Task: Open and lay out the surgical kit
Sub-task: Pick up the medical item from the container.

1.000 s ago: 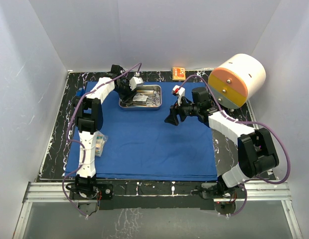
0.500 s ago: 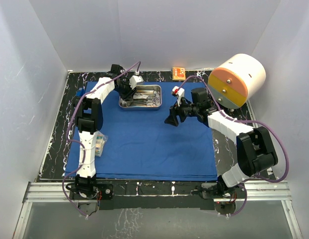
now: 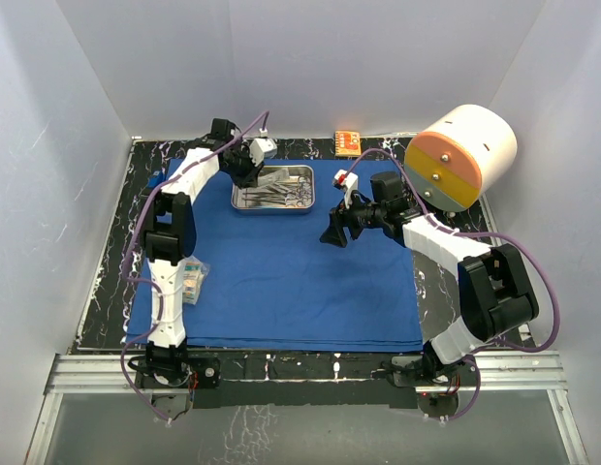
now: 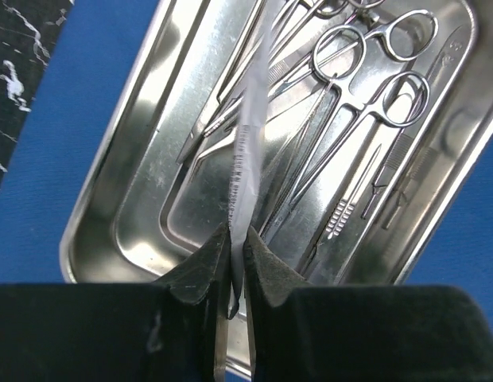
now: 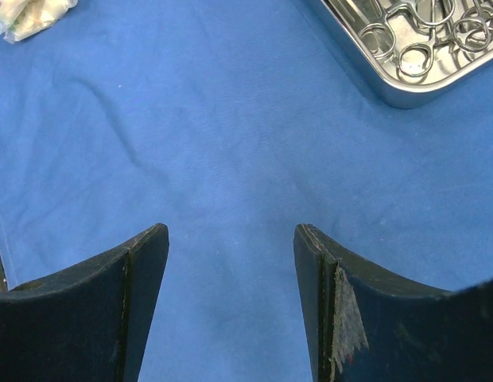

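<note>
The blue cloth (image 3: 281, 291) lies spread flat over the table. On its left side the loose packet (image 3: 191, 279) rests beside the left arm, well apart from the rest of the kit. Far and a little right of it, the steel tray (image 3: 238, 201) stands on the far part of the cloth, with the clamps (image 4: 354, 131) lying in it. The left claw (image 4: 237, 243) hangs over the tray's far left corner. It is clenched on the gripped packet (image 4: 250, 135), a thin clear strip pinched by one end.

The step in hand looks like taking this packet out to lay it on the cloth. Done well, that likely means a straight lift until the film clears the rim. The pinch should be firm, since so thin a thing could slip. Then comes a flat set-down on bare cloth near the other packet, without brushing the instruments. Right of the tray, the right claw (image 5: 230, 235) hovers over bare cloth, released and holding nothing.

From the wrist the gripped packet shows only edge-on, so its contents cannot be read, and its held end is lost between the pads. From above, the claw covers it only partly. Whether it touches the instruments below cannot be told.
</note>
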Tool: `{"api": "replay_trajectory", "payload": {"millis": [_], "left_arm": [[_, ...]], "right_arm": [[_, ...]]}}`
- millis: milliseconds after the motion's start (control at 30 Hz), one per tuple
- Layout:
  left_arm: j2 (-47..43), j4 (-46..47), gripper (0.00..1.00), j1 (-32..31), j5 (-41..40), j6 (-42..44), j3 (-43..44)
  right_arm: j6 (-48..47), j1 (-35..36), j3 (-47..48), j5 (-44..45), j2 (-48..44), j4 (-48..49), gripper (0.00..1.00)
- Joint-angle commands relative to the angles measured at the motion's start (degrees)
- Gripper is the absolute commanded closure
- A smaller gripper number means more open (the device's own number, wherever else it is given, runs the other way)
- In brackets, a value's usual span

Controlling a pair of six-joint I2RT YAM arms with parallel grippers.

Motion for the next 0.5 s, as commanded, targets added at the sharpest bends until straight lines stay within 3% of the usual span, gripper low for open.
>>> {"api": "replay_trajectory", "payload": {"millis": [0, 267, 467], "left_arm": [[-6.6, 2.5, 0.93, 0.0, 2.6, -1.9, -1.8], [-7.8, 1.4, 0.99, 0.0, 2.9, -3.1, -2.1], [-13.9, 1.6, 1.00, 0.0, 6.4, -6.8, -6.4]], "right_arm": [[-0.5, -0.2, 2.1, -0.6, -0.1, 2.0, 0.37], [-0.4, -0.2, 2.1, -0.3, -0.4, 2.1, 0.37], [1.2, -0.2, 5.0, 0.0, 1.1, 1.0, 0.37]]}}
